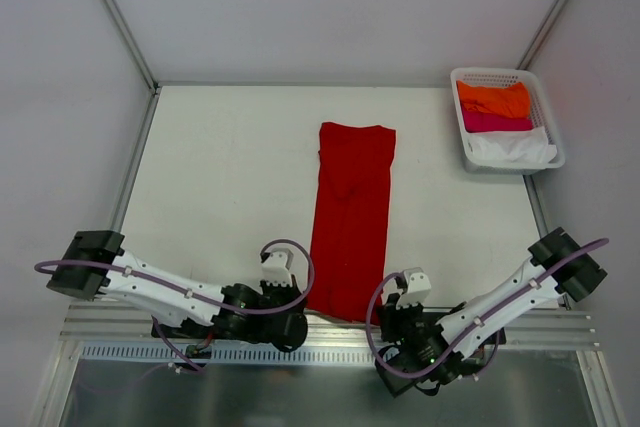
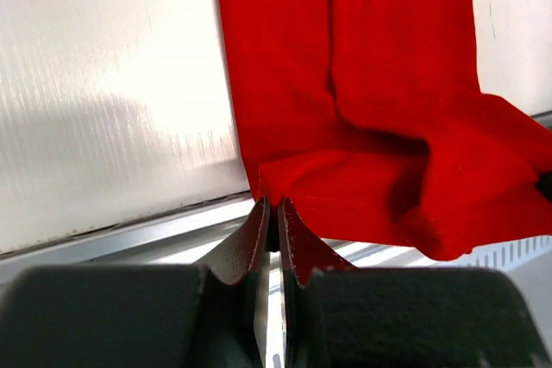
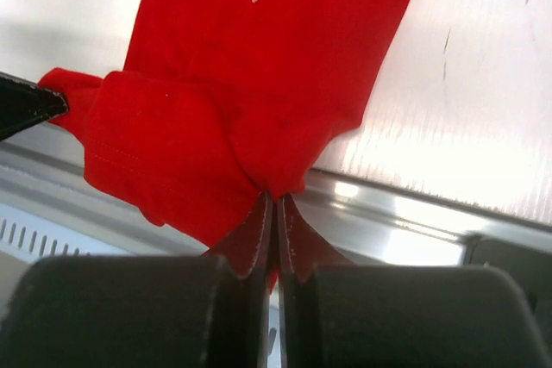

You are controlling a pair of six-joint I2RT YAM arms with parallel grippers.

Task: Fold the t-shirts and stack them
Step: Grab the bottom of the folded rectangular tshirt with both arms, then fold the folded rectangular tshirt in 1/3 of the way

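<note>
The deep red t-shirt (image 1: 352,212) lies as a long narrow strip down the middle of the table, its near end lifted at the front edge. My left gripper (image 1: 300,305) is shut on the near left corner of the shirt (image 2: 362,109). My right gripper (image 1: 385,309) is shut on the near right corner (image 3: 259,75), where the cloth bunches. Both sets of jaws are pressed together with red cloth pinched between them. The orange (image 1: 493,99), magenta pink (image 1: 495,122) and white (image 1: 512,149) shirts lie in the basket.
The white lattice basket (image 1: 466,154) stands at the far right corner of the table. A metal rail (image 1: 330,327) runs along the near edge under the grippers. Walls with metal frame posts (image 1: 115,17) enclose the table on three sides.
</note>
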